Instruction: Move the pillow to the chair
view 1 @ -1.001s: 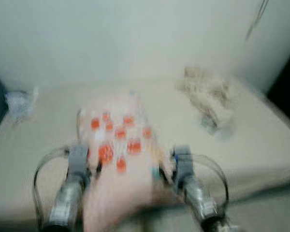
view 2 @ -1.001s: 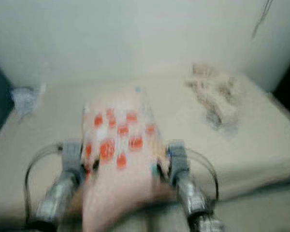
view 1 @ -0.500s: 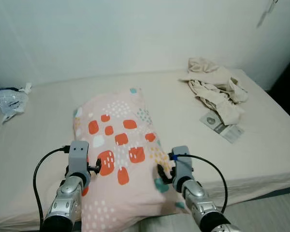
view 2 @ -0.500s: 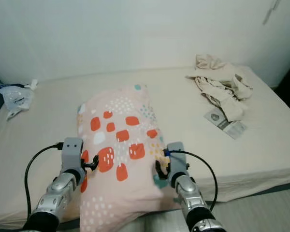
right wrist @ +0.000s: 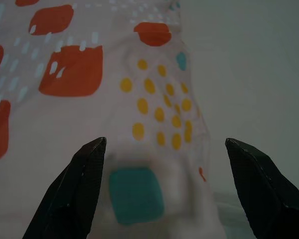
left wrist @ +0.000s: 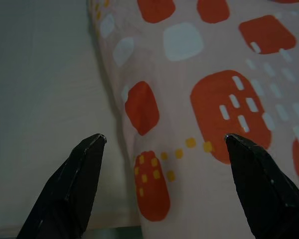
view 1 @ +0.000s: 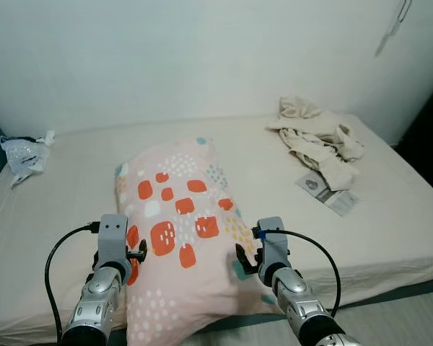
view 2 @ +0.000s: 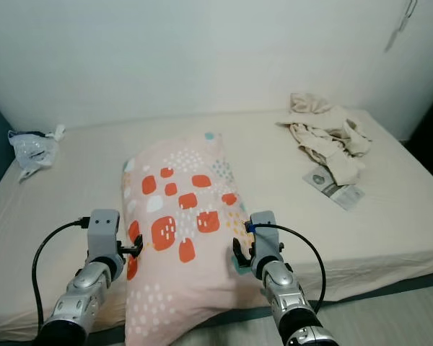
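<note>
Left eye view: compared with half a second ago, the pillow (view 1: 182, 245) hangs about as far over the bed's (view 1: 390, 223) near edge at lower centre, and the whole scene sits slightly shifted, so my head has moved. My left gripper (view 1: 136, 254) hovers above the pillow's left flank; my right gripper (view 1: 242, 259) hovers above its right flank. Upper right lies a heap of beige clothes (view 1: 317, 140) with a leaflet (view 1: 328, 193) below it; a plastic bag (view 1: 25, 155) sits at the left edge.

Right eye view: same layout, pillow at centre, grippers on either side.

Left wrist view: my fingers (left wrist: 70, 191) stand wide apart, with the pillow's edge between them and bare sheet beside it.

Right wrist view: my fingers (right wrist: 79, 191) are likewise spread, straddling the pillow's teal patch and yellow dots.
</note>
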Tool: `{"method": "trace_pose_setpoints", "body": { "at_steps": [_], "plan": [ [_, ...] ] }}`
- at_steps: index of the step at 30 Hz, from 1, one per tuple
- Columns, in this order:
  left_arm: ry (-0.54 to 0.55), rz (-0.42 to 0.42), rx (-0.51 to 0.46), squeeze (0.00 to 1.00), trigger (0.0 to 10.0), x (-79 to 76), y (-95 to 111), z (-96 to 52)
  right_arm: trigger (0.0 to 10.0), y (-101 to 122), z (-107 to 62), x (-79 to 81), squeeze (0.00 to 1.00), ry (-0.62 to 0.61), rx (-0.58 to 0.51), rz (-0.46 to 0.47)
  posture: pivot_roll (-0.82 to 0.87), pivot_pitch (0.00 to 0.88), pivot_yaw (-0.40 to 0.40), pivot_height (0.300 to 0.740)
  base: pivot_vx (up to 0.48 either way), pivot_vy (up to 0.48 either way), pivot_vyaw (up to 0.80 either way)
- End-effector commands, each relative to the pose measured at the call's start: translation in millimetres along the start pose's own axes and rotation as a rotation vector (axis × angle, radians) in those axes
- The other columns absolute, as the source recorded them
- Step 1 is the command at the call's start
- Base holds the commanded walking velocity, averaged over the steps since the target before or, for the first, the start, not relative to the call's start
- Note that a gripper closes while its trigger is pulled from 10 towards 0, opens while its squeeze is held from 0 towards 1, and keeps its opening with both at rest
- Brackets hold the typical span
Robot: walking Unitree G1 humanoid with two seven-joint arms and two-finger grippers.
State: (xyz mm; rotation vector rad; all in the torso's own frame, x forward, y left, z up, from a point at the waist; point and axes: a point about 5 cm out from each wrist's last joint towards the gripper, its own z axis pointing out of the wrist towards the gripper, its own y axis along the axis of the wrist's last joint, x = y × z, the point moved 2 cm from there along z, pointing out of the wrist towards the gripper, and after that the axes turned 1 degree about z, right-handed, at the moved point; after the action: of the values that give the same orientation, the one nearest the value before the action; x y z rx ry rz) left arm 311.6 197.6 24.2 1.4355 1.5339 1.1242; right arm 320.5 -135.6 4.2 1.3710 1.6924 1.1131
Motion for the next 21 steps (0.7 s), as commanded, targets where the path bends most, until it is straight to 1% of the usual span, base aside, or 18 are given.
{"method": "trace_pose_setpoints", "body": {
  "at_steps": [1, 3, 5, 7, 9, 11, 12, 13, 17, 20, 21],
  "plan": [
    [0.012, -0.012, 0.022, 0.0, 10.0, 1.6, -8.4, -1.2, 10.0, -0.1, 1.0, 3.0, 0.0, 0.014, 0.006, -0.025, 0.0, 0.052, -0.002, 0.705, 0.0, 0.0, 0.0],
    [-0.002, -0.007, 0.035, 0.0, 10.0, 0.9, -14.3, -1.8, 10.0, -1.7, 0.7, 1.6, 0.0, 0.008, 0.013, -0.031, 0.0, 0.044, -0.006, 0.705, 0.0, 0.0, 0.0],
    [-0.02, 0.018, 0.052, 0.0, 10.0, 0.0, -23.2, -4.3, 10.0, -8.2, -1.1, -1.1, 0.0, -0.005, 0.037, -0.035, 0.0, 0.042, -0.008, 0.705, 0.0, 0.0, 0.0],
    [-0.025, 0.026, 0.059, 0.0, 10.0, -0.2, -26.2, -5.2, 10.0, -10.7, -1.8, -2.1, 0.0, -0.01, 0.046, -0.037, 0.0, 0.042, -0.008, 0.705, 0.0, 0.0, 0.0],
    [-0.04, 0.037, 0.106, 0.0, 10.0, -1.1, -39.7, -9.3, 10.0, -29.0, -7.8, -4.6, 0.0, -0.019, 0.115, -0.065, 0.0, 0.033, -0.013, 0.705, 0.0, 0.0, 0.0],
    [-0.061, 0.054, 0.161, 0.0, 10.0, -3.7, -53.2, -14.9, 10.0, -47.6, -15.1, -5.1, 0.0, -0.019, 0.183, -0.07, 0.0, 0.033, -0.013, 0.705, 0.0, 0.0, 0.0],
    [-0.061, 0.054, 0.161, 0.0, 10.0, -3.7, -53.2, -14.9, 10.0, -47.6, -15.1, -5.1, 0.0, -0.019, 0.183, -0.07, 0.0, 0.033, -0.013, 0.705, 0.0, 0.0, 0.0],
    [-0.069, 0.058, 0.186, 0.0, 10.0, -4.4, -58.8, -17.2, 10.0, -55.0, -18.2, -4.3, 0.0, -0.015, 0.211, -0.081, 0.0, 0.03, -0.016, 0.705, 0.0, 0.0, 0.0],
    [-0.066, 0.057, 0.189, 0.0, 10.0, -4.8, -62.2, -19.2, 10.0, -59.4, -20.4, -3.4, 0.0, -0.011, 0.221, -0.089, 0.0, 0.03, -0.016, 0.705, 0.0, 0.0, 0.0],
    [-0.057, 0.038, 0.175, 0.0, 10.0, -5.9, -60.6, -18.5, 10.0, -56.9, -19.5, -2.5, 0.0, 0.0, 0.208, -0.123, 0.0, 0.03, -0.016, 0.705, 0.0, 0.0, 0.0],
    [-0.057, 0.037, 0.167, 0.0, 10.0, -6.4, -58.7, -17.6, 10.0, -55.6, -18.7, -2.4, 0.0, 0.0, 0.204, -0.122, 0.0, 0.031, -0.016, 0.705, 0.0, 0.0, 0.0]
  ]
}}
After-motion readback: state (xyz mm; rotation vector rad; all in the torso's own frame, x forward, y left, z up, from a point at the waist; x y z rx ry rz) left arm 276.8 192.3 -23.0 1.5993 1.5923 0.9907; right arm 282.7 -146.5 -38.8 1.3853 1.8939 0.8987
